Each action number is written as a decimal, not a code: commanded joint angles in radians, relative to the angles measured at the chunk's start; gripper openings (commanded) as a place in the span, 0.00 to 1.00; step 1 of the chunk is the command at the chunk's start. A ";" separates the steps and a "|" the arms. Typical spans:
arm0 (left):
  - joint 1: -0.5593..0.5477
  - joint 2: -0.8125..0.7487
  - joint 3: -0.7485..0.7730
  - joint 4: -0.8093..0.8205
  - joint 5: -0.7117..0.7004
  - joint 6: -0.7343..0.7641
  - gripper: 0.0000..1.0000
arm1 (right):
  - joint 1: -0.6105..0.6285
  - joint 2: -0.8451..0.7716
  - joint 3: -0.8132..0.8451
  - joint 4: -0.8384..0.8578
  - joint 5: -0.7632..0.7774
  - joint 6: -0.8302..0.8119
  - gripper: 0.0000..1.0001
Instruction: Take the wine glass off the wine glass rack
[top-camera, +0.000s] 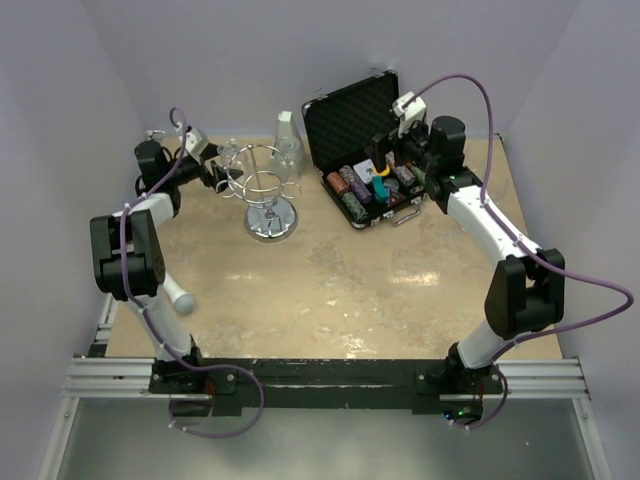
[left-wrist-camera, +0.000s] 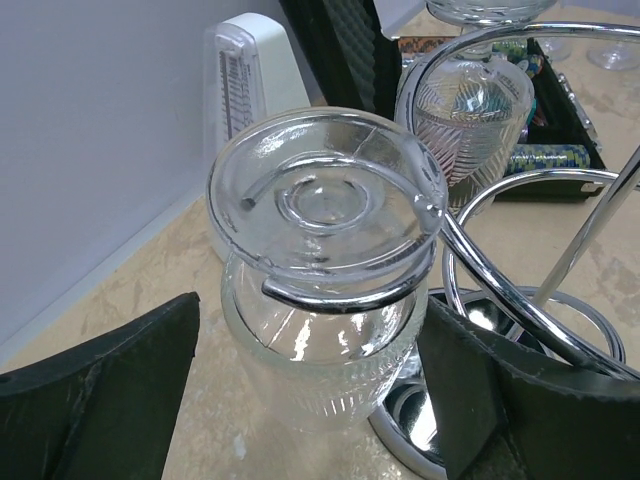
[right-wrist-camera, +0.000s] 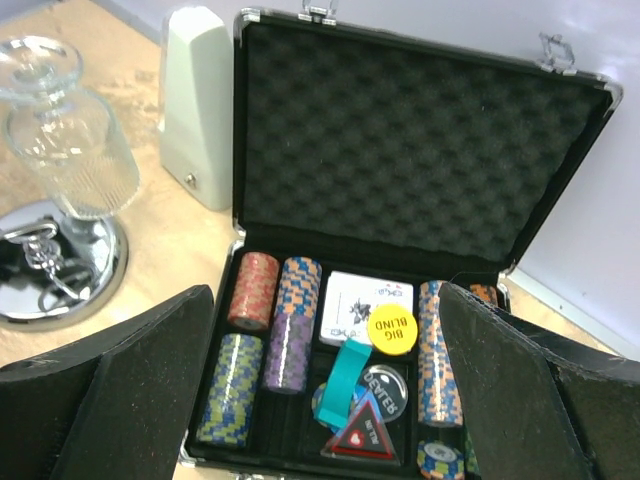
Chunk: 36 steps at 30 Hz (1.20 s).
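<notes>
The chrome wine glass rack stands at the back left of the table. A clear ribbed wine glass hangs upside down by its foot in a curved wire loop on the rack's left side; it also shows in the top view. My left gripper is open, its jaws on either side of the glass's bowl, with a gap on the left side. A second glass hangs on the rack's far side. My right gripper is open and empty above the poker case.
An open black poker chip case with chips and cards sits at the back right, next to the rack. A white upright box stands against the back wall behind the rack. The mirrored rack base lies left of the case.
</notes>
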 joint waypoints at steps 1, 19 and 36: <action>-0.022 0.028 -0.004 0.196 0.074 -0.077 0.91 | 0.022 -0.024 0.070 -0.040 0.040 -0.066 0.99; -0.007 -0.026 -0.030 0.182 0.058 0.001 0.37 | 0.105 -0.001 0.110 -0.072 0.096 -0.146 0.99; 0.053 -0.044 -0.008 0.305 -0.009 -0.268 0.00 | 0.105 -0.010 0.081 -0.025 0.076 -0.097 0.98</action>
